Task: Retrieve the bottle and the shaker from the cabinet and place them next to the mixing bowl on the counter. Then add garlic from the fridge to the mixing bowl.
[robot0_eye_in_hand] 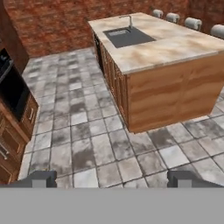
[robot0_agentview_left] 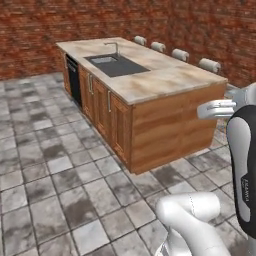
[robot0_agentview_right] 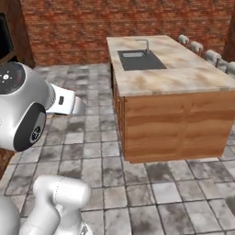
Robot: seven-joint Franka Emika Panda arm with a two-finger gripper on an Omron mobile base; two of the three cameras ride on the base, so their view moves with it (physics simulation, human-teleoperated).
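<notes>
Currently pincer (robot0_eye_in_hand: pixel 112 178) wide open, empty, touching nothing

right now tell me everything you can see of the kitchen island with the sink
The island is a long block standing free on the grey tiled floor, in front of a brick wall. Its top is beige marble-patterned stone; the sides are wood, with panelled doors and silver bar handles along one long side. A dark rectangular sink with a thin faucet is set into the top. Pale stools line the far side. Nothing else rests on it.
</notes>
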